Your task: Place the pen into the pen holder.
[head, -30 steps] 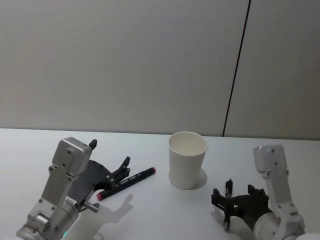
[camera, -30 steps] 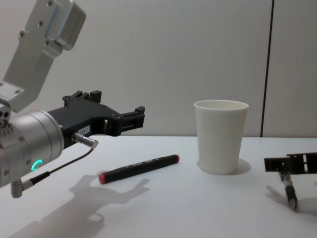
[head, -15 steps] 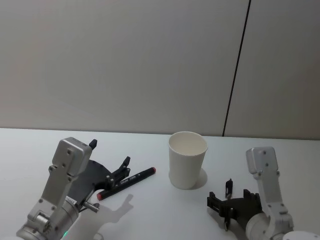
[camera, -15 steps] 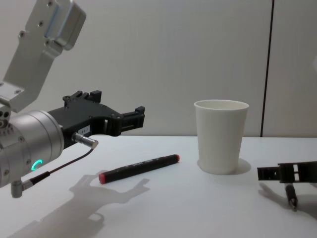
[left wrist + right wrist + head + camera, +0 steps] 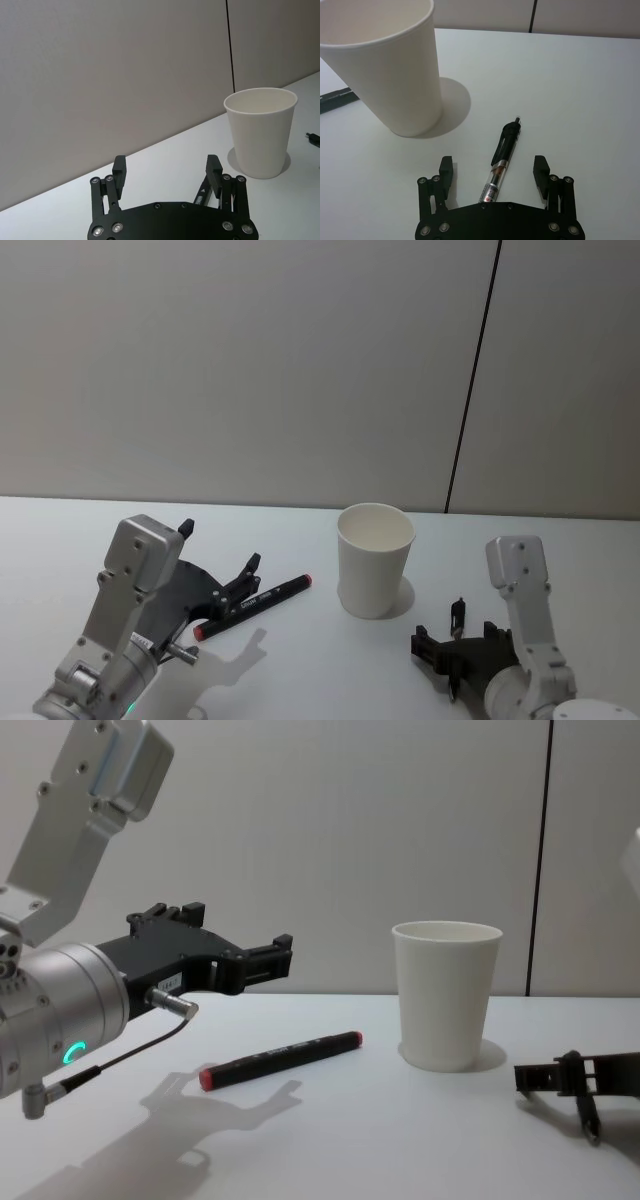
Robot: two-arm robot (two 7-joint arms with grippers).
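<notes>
right hand [image 5: 493,161] spread over the pen [image 5: 507,140], label unreadable; left hand [image 5: 166,162] spread near the marker [image 5: 280,1060], print illegible.

The black two-fingered left gripper [image 5: 166,165] hangs over a plain white table [image 5: 55,215]. Its fingers [image 5: 119,170] are spread wide with nothing between them. Ahead of the fingertips and off to one side stands a white tapered paper cup [image 5: 260,132] with a rolled rim. It is upright, apart from the gripper, and throws a soft shadow round its base. A small black tip [image 5: 312,137] pokes in near the cup, too little of it to tell what it is. Behind the table rises a grey wall [image 5: 100,75], crossed by one thin dark vertical seam [image 5: 230,45].
</notes>
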